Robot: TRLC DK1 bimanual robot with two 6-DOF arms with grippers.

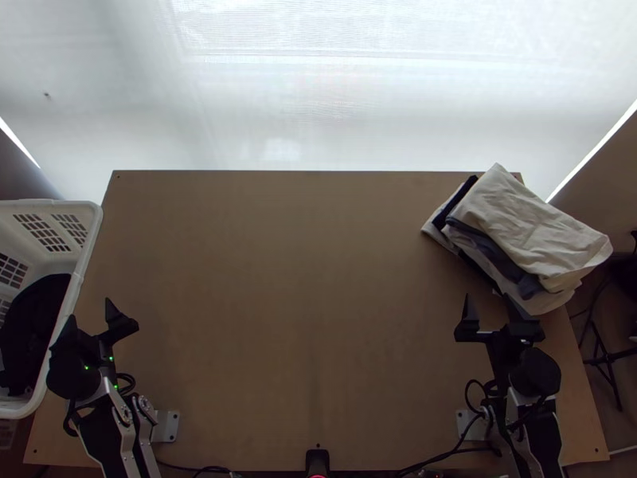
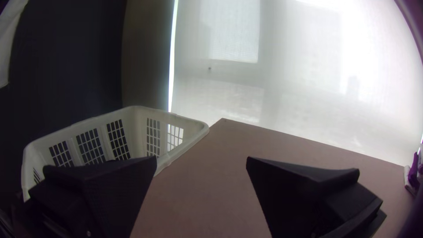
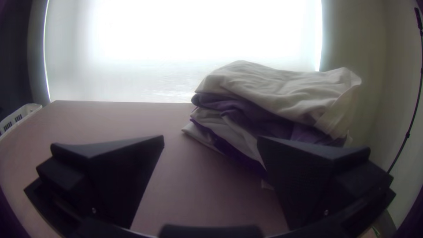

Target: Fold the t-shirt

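left end effector [image 1: 90,309]: I have its two fingers spread wide, with nothing between them.
right end effector [image 1: 487,295]: I have this one wide apart too, gripping nothing.
basket [image 1: 96,223]: White, with slotted sides, on the outer side of my left end effector; from above, its rim passes just beside the outer finger.
basket contents: A dark cloth [image 1: 32,327], bunched low inside, just outward of that same end effector. I can't make out what garment it is.
cloth stack [image 1: 475,256]: Just beyond my right end effector and partly outward of it, reaching over the edge of the surface [image 1: 295,279]. A cream cloth [image 1: 529,227] lies folded on top, with darker and pale layers under it. I can't tell whether a finger touches the stack.
t-shirt: I can't tell which cloth it is, in the basket or in the stack.
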